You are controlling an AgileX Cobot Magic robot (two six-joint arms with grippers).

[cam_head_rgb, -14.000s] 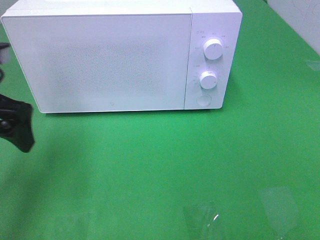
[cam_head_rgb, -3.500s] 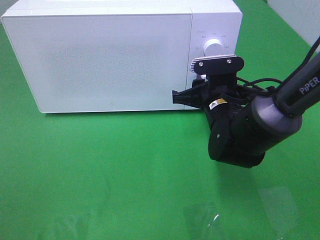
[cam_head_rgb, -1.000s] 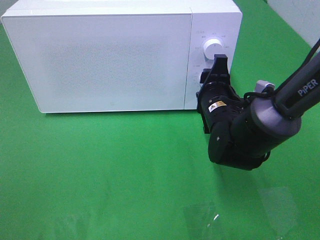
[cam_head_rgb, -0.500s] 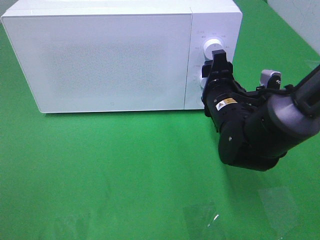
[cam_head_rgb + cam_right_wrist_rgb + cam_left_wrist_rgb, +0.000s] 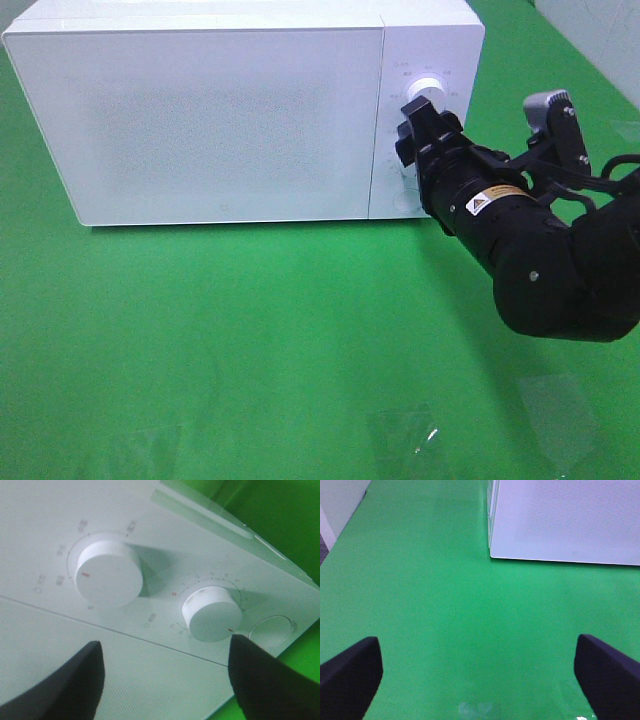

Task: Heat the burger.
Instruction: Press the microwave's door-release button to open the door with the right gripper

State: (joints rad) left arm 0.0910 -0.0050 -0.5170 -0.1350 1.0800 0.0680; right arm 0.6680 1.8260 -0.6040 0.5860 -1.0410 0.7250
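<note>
The burger is out of view. The white microwave (image 5: 200, 110) stands at the back of the green table with its door closed. My right gripper (image 5: 408, 135) hovers open just in front of its control panel. In the right wrist view the black fingertips (image 5: 70, 680) flank bare panel below the upper knob (image 5: 108, 574) and the lower knob (image 5: 212, 613), touching neither. A round button (image 5: 270, 631) sits beside the lower knob. My left gripper (image 5: 480, 680) is open over bare green cloth, off the microwave's left corner (image 5: 492, 555).
Green cloth (image 5: 250, 340) covers the table in front of the microwave. Shiny glare patches (image 5: 405, 440) lie near the front edge. A pale wall (image 5: 600, 30) rises at the back right. The right arm's bulky black body (image 5: 550, 260) hangs over the table's right side.
My right gripper has opened wider and come off the lower knob. Its arm has swung to the right and backed slightly from the panel. The left gripper has not moved.
</note>
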